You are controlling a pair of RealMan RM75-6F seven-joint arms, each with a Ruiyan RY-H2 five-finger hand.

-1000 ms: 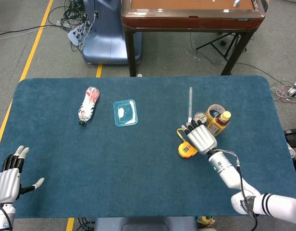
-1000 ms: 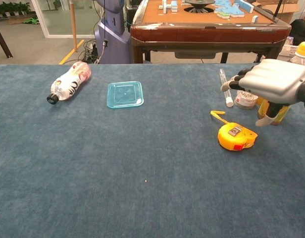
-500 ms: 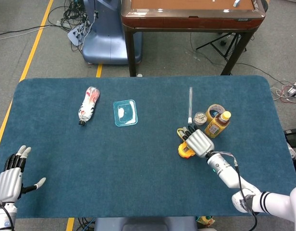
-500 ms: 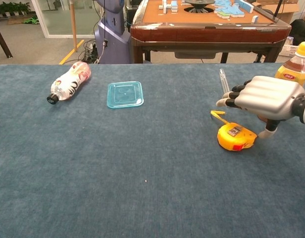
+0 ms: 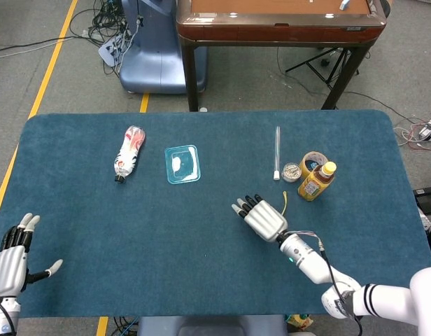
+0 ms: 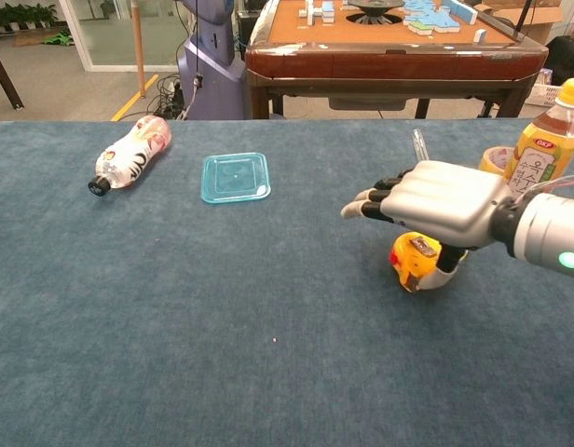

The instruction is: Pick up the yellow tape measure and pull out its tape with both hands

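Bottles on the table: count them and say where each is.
2. A crushed clear plastic bottle lies on its side at the left, beside the teal lid. A yellow-capped tea bottle stands upright at the right.

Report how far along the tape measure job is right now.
Done: the right hand is over the yellow tape measure, thumb against its side. In hand: the grasp itself; the tape measure looks tilted on the table, and I cannot tell whether it is gripped or lifted. Left: raising it, bringing over the left hand, which is open at the table's near corner, and pulling the tape out.
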